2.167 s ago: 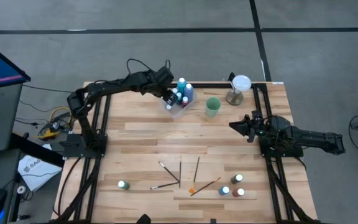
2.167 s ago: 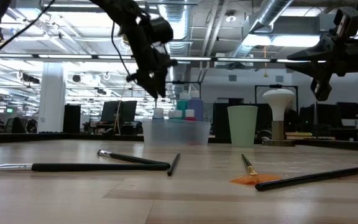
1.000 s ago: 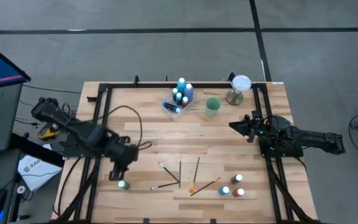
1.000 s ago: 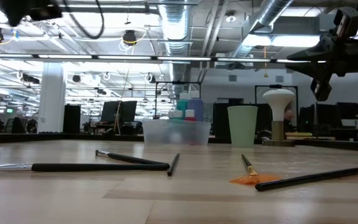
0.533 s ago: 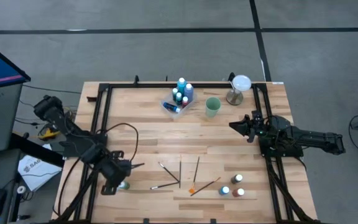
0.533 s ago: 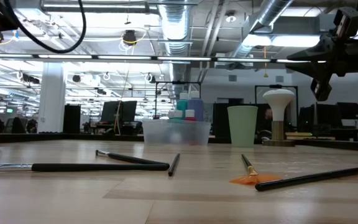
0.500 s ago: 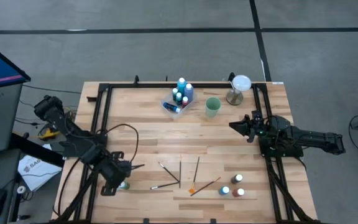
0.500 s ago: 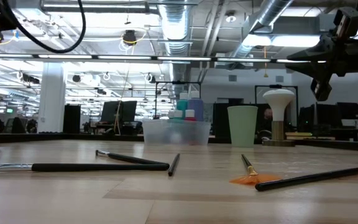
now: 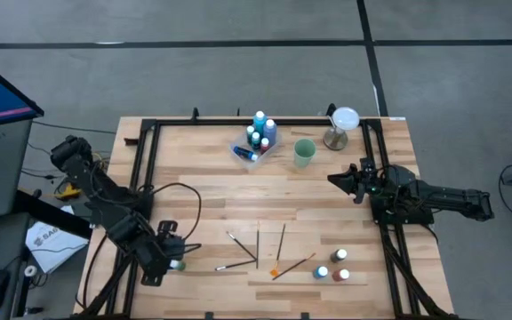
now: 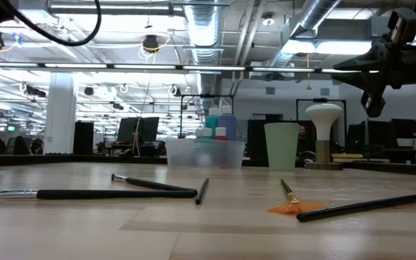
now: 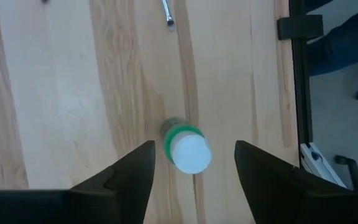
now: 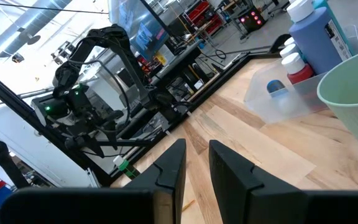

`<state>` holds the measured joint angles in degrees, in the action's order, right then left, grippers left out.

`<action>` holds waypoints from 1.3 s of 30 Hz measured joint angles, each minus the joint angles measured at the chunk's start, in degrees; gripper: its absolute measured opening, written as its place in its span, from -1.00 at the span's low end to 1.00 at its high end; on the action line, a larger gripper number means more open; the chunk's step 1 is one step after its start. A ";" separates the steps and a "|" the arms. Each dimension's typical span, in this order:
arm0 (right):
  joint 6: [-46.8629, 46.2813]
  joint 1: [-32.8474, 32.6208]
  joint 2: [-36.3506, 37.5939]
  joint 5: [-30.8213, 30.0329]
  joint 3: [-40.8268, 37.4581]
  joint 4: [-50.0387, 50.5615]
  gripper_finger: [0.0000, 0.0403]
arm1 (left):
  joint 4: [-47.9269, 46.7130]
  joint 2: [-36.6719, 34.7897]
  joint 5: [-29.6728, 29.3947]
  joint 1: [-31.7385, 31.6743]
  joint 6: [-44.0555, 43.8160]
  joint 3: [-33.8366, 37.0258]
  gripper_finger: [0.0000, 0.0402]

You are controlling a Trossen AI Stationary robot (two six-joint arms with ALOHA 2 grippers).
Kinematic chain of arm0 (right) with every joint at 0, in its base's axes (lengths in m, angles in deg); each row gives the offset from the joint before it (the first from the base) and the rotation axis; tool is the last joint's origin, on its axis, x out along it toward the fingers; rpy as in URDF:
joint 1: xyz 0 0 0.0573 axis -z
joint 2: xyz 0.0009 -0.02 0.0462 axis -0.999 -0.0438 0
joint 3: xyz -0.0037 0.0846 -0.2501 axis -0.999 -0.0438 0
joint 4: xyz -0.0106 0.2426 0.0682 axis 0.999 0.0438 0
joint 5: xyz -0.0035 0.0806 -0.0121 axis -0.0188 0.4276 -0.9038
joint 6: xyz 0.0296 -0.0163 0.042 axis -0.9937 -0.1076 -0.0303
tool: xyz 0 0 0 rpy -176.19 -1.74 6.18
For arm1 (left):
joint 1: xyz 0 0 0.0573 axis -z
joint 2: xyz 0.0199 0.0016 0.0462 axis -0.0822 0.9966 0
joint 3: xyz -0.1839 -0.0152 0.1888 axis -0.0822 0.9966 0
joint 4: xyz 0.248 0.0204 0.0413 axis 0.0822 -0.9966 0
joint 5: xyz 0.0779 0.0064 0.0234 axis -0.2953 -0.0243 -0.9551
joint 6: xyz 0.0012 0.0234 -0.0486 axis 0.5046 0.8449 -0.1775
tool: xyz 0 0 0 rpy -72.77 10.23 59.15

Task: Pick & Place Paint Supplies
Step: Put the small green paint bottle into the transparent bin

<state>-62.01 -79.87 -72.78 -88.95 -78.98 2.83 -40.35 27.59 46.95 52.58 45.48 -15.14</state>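
**Left gripper over the green bottle**

The left gripper (image 9: 172,260) is down at the near left corner of the table (image 9: 203,196). Its two fingers (image 11: 126,180) are about half open. A green bottle (image 11: 186,148) with a white cap stands below them, and they do not touch it. Seen from above, the bottle (image 9: 177,264) is right at the gripper's tip.

The right gripper (image 9: 338,179) hangs above the right side of the table, far from the bottle. Its fingers (image 12: 169,163) are close together with a thin gap, and they hold nothing.

A clear tray (image 9: 254,148) at the far middle of the table holds blue, teal and red bottles (image 9: 259,131). A pale green cup (image 9: 304,152) stands just beside the tray.

Some brushes (image 9: 258,248) lie flat near the front middle of the table. Three more bottles (image 9: 332,266) stand near the front right corner.
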 joint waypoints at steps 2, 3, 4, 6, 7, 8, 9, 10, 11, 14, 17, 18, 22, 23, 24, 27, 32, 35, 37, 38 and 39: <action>0.00 0.00 0.00 0.00 0.00 0.00 -0.67 | 0.14 0.62 -0.05 0.01 0.00 -0.01 0.08; 0.00 0.00 0.00 0.00 0.01 0.00 -0.67 | 0.28 1.10 -0.05 0.02 -0.04 -0.01 0.08; 0.00 0.00 0.00 0.00 0.01 0.00 -0.67 | 0.52 1.71 0.02 0.19 -0.04 -0.01 0.07; -0.01 0.00 0.00 0.00 0.00 0.00 -0.67 | 1.36 3.16 0.63 0.31 -0.01 -0.01 0.07; 0.00 0.00 0.00 0.00 -0.01 0.00 -0.67 | 1.71 3.95 1.01 0.32 0.04 -0.01 0.07; 0.00 0.00 0.00 0.00 -0.01 0.00 -0.67 | 1.86 4.69 1.34 0.32 0.27 -0.01 0.07; 0.00 0.00 0.00 0.00 0.01 0.00 -0.67 | 1.75 5.33 1.42 0.32 0.29 -0.01 0.07; 0.00 0.00 0.00 0.00 -0.01 0.00 -0.67 | 1.70 6.02 1.50 0.32 0.29 -0.01 0.07; 0.00 0.00 0.00 0.00 0.01 0.00 -0.67 | 1.77 6.69 1.51 0.32 0.32 -0.01 0.07; 0.00 0.00 0.00 0.00 0.00 0.00 -0.67 | 1.80 8.27 1.53 0.32 0.27 -0.01 0.07; 0.00 0.00 0.00 0.00 -0.01 0.00 -0.67 | 1.80 8.88 1.55 0.29 0.25 -0.01 0.07; 0.00 0.00 0.00 0.00 0.00 0.00 -0.67 | 1.79 8.88 1.55 0.29 0.10 -0.01 0.06; 0.00 0.00 0.00 0.00 0.00 0.00 -0.67 | 1.77 8.88 2.66 0.27 -0.04 -0.01 -0.05; -0.01 0.00 0.00 0.00 0.00 0.00 -0.67 | 1.75 8.88 3.31 0.27 -0.04 -0.01 -0.10; 0.00 0.00 0.00 0.00 0.00 0.00 -0.67 | 1.75 8.88 3.76 0.27 -0.02 -0.01 -0.15; 0.00 0.00 0.00 0.00 0.00 0.00 -0.67 | 1.69 8.88 4.54 0.27 0.30 -0.01 -0.34; 0.00 0.00 0.00 0.00 -0.01 0.00 -0.67 | 1.69 8.88 4.59 -0.35 0.33 -0.05 -0.45; 0.00 0.00 0.00 0.00 -0.01 0.00 -0.67 | 1.71 8.86 4.79 -1.41 0.31 -0.05 -0.45; 0.00 0.00 0.00 0.00 -0.01 -0.01 -0.67 | 1.65 8.56 5.00 -2.84 0.20 -0.05 -0.45; 0.00 0.00 0.00 0.00 0.00 0.00 -0.68 | 1.43 8.16 4.64 -3.84 0.20 -0.01 -0.45; 0.00 0.00 0.00 0.00 0.00 -0.01 -0.68 | 1.26 7.43 4.46 -5.22 0.20 0.01 -0.45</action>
<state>-62.01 -79.87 -72.78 -88.95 -78.98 2.82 -39.09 35.01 51.41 47.36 45.68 -15.13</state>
